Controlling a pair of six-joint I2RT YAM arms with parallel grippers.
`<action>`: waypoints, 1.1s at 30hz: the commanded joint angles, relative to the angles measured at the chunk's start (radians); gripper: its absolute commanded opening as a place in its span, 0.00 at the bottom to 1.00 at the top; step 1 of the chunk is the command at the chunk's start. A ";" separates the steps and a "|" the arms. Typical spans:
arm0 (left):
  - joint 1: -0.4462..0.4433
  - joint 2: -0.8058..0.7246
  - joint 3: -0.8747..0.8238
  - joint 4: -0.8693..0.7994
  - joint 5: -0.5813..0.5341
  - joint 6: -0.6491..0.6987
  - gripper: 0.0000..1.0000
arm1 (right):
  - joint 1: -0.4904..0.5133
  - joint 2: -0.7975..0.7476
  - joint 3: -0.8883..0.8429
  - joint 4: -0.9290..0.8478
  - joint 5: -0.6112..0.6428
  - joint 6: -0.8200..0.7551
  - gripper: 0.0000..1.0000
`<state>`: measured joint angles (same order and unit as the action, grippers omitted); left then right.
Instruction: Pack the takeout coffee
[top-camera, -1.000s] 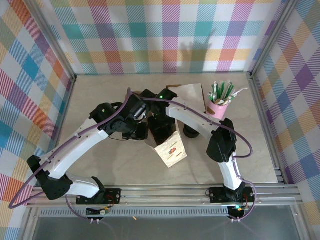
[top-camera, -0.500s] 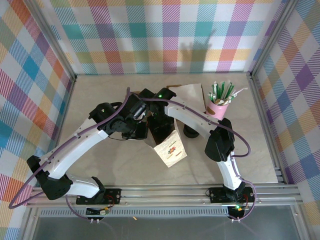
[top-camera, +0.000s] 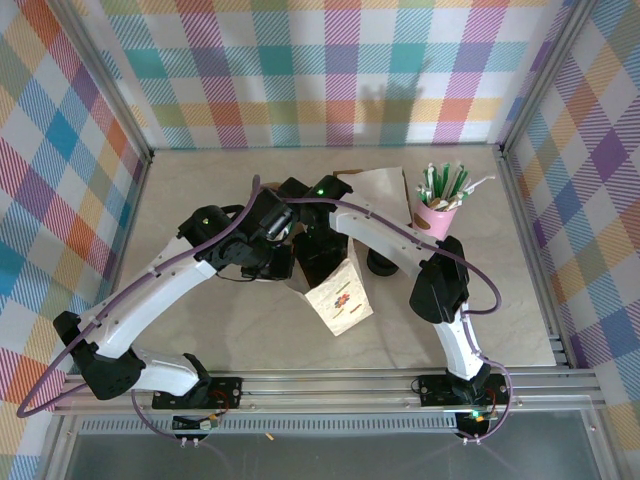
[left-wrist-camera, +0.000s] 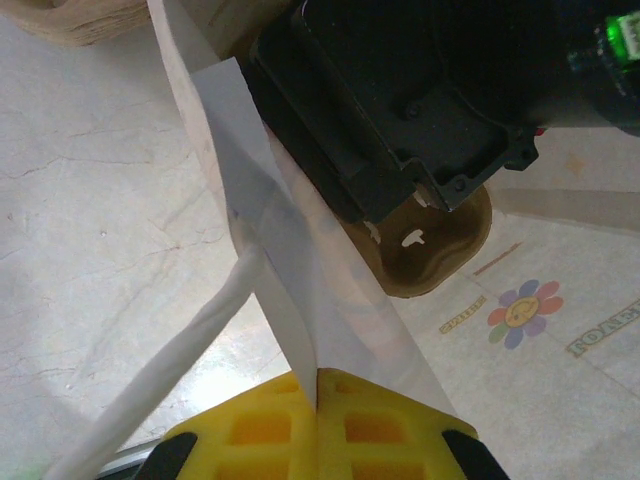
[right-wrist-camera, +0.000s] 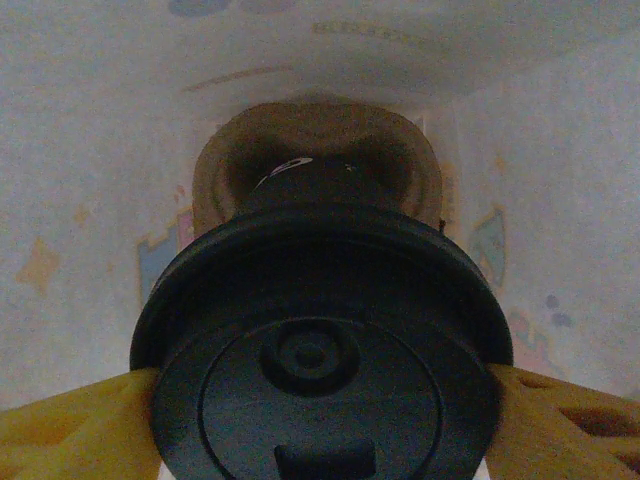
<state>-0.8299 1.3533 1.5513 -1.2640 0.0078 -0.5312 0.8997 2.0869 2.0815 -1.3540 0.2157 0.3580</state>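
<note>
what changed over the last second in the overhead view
Very little. The right arm shifted its elbow slightly to the left, and the paper bag seems to have nudged with it. Nothing was visibly taken or let go. The left fingers pinch the bag's edge, the takeout coffee sits in the bag between the right fingers, and the pink straw cup stayed put.

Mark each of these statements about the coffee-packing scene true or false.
1. The left gripper is shut on an edge of the white bag. True.
2. The takeout coffee has no lid. False: a black lid covers it.
3. The takeout coffee sits inside the white bag, between the fingers of the right gripper. True.
4. The pink cup is full of black lids. False: it holds straws.
</note>
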 joint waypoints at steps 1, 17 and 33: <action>-0.011 -0.007 0.017 -0.038 -0.030 -0.005 0.00 | 0.013 -0.025 0.024 -0.043 -0.009 0.006 0.80; -0.019 -0.008 0.020 -0.052 -0.054 -0.017 0.00 | 0.041 -0.069 0.029 -0.063 0.001 0.011 0.91; -0.023 0.007 0.043 -0.075 -0.065 -0.019 0.00 | 0.048 -0.101 0.028 -0.062 -0.026 0.027 0.97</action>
<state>-0.8429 1.3533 1.5593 -1.3033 -0.0460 -0.5426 0.9356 2.0258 2.0815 -1.3968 0.2077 0.3691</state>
